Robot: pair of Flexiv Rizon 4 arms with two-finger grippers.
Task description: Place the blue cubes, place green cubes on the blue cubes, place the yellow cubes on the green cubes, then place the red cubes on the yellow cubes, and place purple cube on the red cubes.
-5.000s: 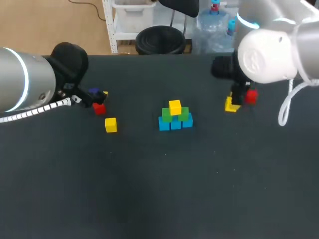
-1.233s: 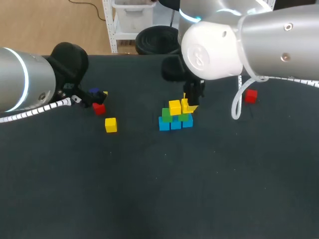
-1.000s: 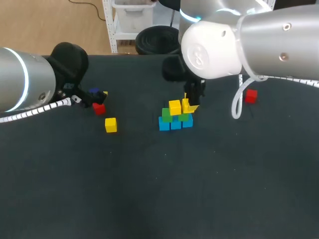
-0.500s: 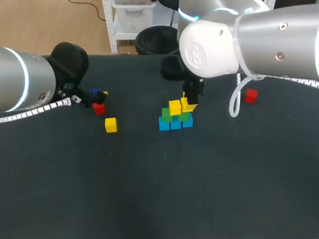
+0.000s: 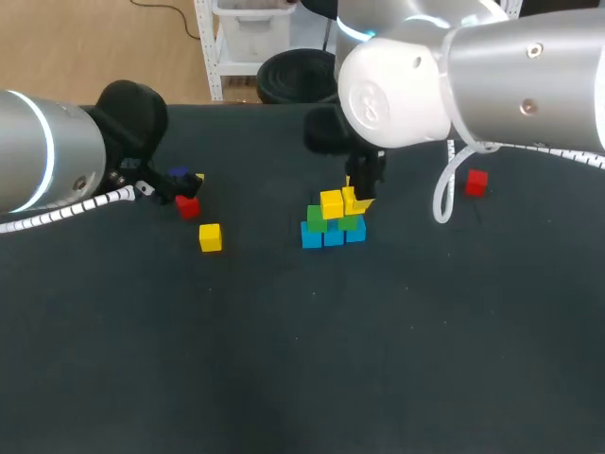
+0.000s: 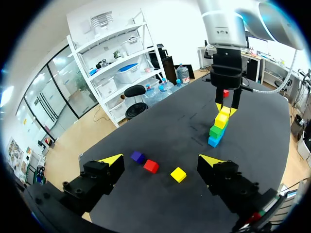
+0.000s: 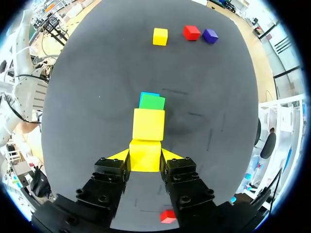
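Observation:
The stack in mid-table has blue cubes (image 5: 333,236) at the bottom, green cubes (image 5: 317,220) on them, and one yellow cube (image 5: 331,202) on top. My right gripper (image 5: 356,200) is shut on a second yellow cube (image 7: 145,155), which sits right beside the first yellow cube (image 7: 148,124) over the right green cube (image 5: 351,223). Ahead of my open left gripper (image 6: 160,162) lie a purple cube (image 6: 138,157), a red cube (image 6: 151,166) and a loose yellow cube (image 6: 178,174). Another red cube (image 5: 475,183) lies at the right.
My left arm (image 5: 57,161) hangs over the table's left side, near the purple cube (image 5: 178,176) and the red cube (image 5: 187,206). The loose yellow cube (image 5: 210,236) lies between that group and the stack.
Five seconds ago my right gripper was at the right beside the red cube; it has carried the yellow cube over to the stack. Over the last second it has hardly moved.

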